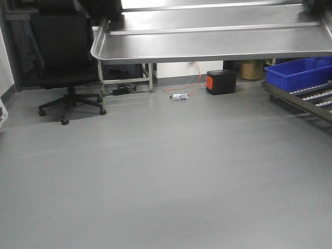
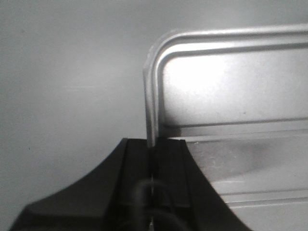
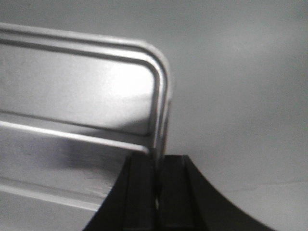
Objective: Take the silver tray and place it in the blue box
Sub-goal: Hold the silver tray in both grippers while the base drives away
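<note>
The silver tray [image 1: 207, 44] is hanging aloft at top, left hand [image 2: 153, 150] and right hand [image 3: 156, 162] each pinching its rim; the blue box [image 1: 295, 75] at right is awaiting it.

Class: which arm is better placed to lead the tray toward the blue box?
Probably right: left gripper and right gripper both clamp the silver tray, but the blue box lies rightward.
</note>
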Robot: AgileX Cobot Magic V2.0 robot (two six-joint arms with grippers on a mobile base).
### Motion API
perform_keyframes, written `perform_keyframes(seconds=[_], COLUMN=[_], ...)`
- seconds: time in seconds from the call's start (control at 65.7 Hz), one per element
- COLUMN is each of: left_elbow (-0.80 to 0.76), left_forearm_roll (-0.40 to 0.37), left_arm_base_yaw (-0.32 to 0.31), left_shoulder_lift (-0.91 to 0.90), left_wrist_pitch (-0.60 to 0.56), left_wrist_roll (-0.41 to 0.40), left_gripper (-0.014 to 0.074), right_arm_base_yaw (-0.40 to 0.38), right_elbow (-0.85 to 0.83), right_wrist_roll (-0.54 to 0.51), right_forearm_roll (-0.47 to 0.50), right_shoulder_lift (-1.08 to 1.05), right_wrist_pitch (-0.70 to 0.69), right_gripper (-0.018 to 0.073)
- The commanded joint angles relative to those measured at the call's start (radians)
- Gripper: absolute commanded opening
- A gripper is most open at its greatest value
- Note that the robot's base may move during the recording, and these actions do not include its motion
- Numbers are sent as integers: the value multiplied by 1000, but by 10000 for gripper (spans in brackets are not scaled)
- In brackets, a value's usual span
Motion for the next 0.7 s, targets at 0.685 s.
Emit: perform_keyframes(seconds=[0.685], left_elbow=[-32], left_forearm_roll=[24], left_arm_base_yaw=[-12], left_shoulder_lift=[-41], left_wrist_pitch=[-24], left_wrist_roll=[28], left_gripper=[-105], right_arm_base_yaw=[-1], right_elbow=[-30], right_wrist_roll=[-14], right_forearm_roll=[-31], right_shoulder_lift=[-28], right_wrist_pitch=[-78], right_gripper=[60])
